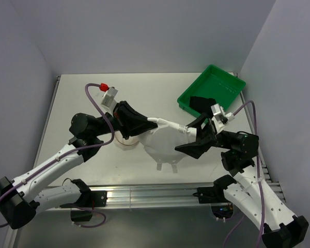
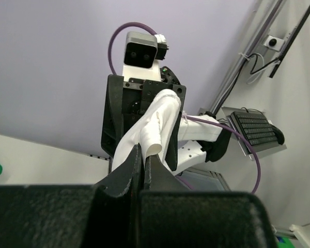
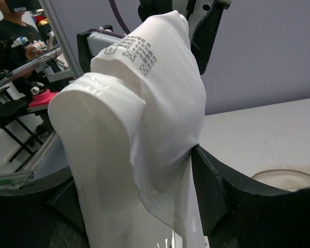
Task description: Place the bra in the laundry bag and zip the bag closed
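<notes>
Smooth white fabric of the bra is stretched between your two grippers near the middle of the table (image 1: pixel 82 103), its lower part hanging above the tabletop.

Your left gripper (image 2: pixel 144 154) is clenched tight on a fold of that fabric; the left wrist view shows the fabric rising straight out of the pinched fingertips toward the other arm.

Your right gripper (image 1: pixel 189 135) stands with its jaws well apart. In the right wrist view the bra is draped over one finger like a hood, care label facing up, while the other black finger (image 3: pixel 217 191) is bare and touches the cloth only at its edge. You are not pinching anything there.

A pale round rim (image 1: pixel 126 140) lies on the table under your left gripper; you cannot tell whether it is the laundry bag.

A black heap lies at the near end of the green tray (image 1: pixel 222 82), just behind your right wrist, apart from the bra.
</notes>
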Motion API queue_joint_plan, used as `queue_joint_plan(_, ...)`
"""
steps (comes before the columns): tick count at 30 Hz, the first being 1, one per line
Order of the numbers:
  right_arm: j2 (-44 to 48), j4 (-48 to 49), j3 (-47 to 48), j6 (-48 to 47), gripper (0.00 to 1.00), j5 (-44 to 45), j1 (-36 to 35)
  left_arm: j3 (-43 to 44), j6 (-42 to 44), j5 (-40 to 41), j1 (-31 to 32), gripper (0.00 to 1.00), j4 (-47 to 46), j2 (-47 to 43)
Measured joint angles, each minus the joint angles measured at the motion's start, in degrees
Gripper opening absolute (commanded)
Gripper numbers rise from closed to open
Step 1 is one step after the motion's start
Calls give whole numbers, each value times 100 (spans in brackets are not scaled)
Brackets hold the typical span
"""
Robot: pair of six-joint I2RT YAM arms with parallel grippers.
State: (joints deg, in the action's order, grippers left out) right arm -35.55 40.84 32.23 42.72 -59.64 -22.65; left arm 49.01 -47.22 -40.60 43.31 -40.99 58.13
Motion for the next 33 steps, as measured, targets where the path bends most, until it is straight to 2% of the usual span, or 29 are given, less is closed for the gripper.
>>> queue_joint_plan(2, -101, 90, 2, 13, 67, 7, -101, -2, -155, -85, 0, 0, -173, 127)
queue_joint_plan(3, -192, 118, 2, 13, 51, 20, -146, -2, -208, -122, -2, 1, -223, 168)
queue_joint_plan(4, -280, 151, 4, -2, 41, 37, -177, -4, -249, -153, -9, 2, -256, 203)
queue_joint_plan(6, -455, 142, 13, 0, 24, 94, -227, -15, -323, -184, -13, 4, -275, 216)
queue_joint_plan(8, -601, 136, 24, 7, 13, 186, -260, -46, -350, -186, -39, 11, -310, 192)
queue_joint_plan(9, -671, 109, 26, 9, 2, 238, -273, -83, -356, -184, -57, 16, -315, 175)
queue_joint_plan(10, -710, 76, 28, 7, 0, 284, -284, -138, -367, -175, -107, 33, -315, 155)
queue_joint_plan(12, -732, -2, 28, 26, 0, 387, -304, -205, -345, -122, -203, 54, -249, 131)
queue_joint_plan(13, -732, -35, 33, 26, 0, 483, -317, -216, -297, -44, -260, 72, -120, 118)
queue_joint_plan(16, -734, -216, 57, -26, 0, 813, -337, -219, -85, 367, -415, 91, 525, 28)
queue_joint_plan(17, -748, -313, 68, -48, 0, 970, -337, -221, 33, 575, -470, 94, 835, -39)
queue_joint_plan(19, -863, -527, 116, -122, 0, 1285, -337, -221, 214, 1056, -605, 97, 1399, -177)
queue_joint_plan(23, -1198, -885, 188, -278, 0, 1902, -339, -216, 584, 2308, -957, 95, 2592, -481)
queue_joint_plan(28, -1497, -1355, 188, -422, 0, 2730, -345, -219, 706, 3742, -1552, 87, 3978, -468)
queue_joint_plan(32, -1508, -1471, 188, -540, 0, 3213, -345, -535, 656, 4406, -2096, 82, 4651, -271)
queue_joint_plan(33, -1491, -1534, 188, -597, 0, 3379, -345, -616, 638, 4500, -2133, 77, 4784, -214)
